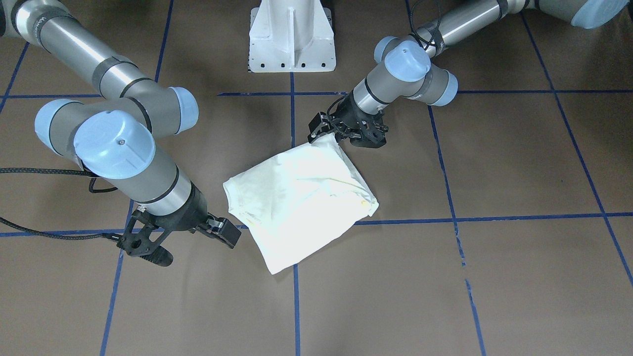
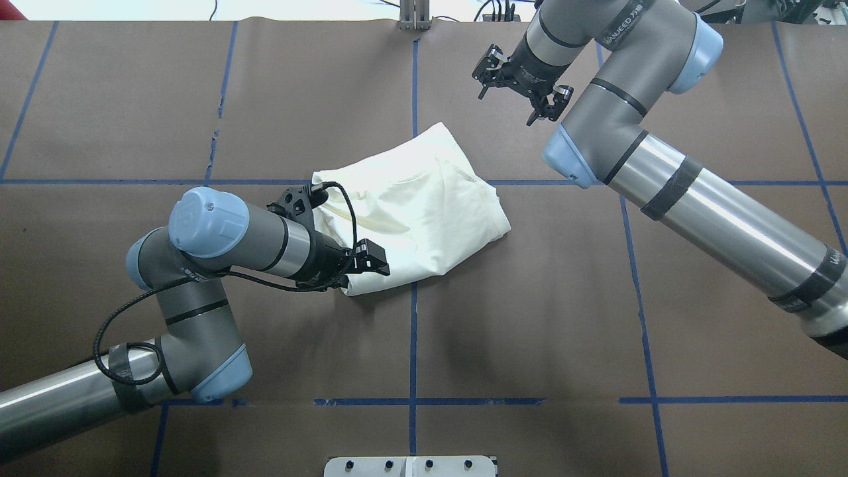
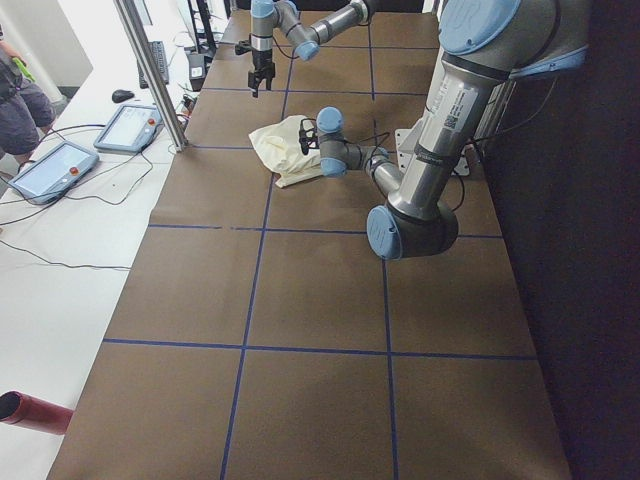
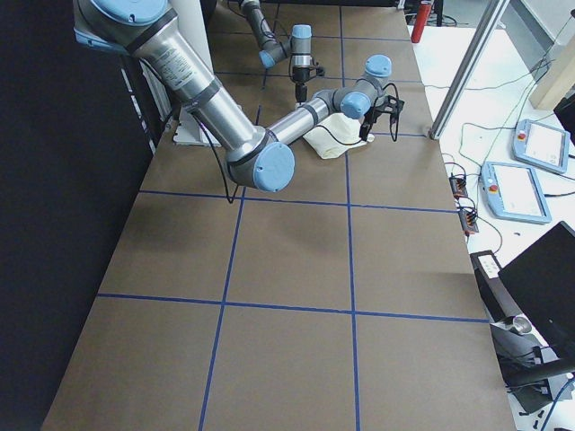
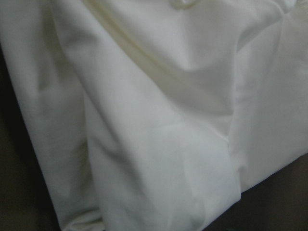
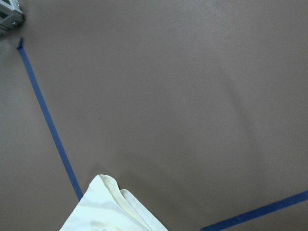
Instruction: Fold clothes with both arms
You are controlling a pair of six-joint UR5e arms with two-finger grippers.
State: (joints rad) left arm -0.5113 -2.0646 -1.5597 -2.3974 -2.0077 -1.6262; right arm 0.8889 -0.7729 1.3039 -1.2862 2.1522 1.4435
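Right gripper [image 2: 507, 106] hangs spread wide and empty beyond the shirt [image 2: 424, 205]; left gripper [image 1: 343, 137] sits at its corner (grip hidden, can't tell).

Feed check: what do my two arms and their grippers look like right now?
Both the left arm and right arm are grey and silver tubes with light-blue joint caps and black bands. The right one carries white lettering. A black cable loops along the left arm. The left gripper and right gripper are black, two fingers each.
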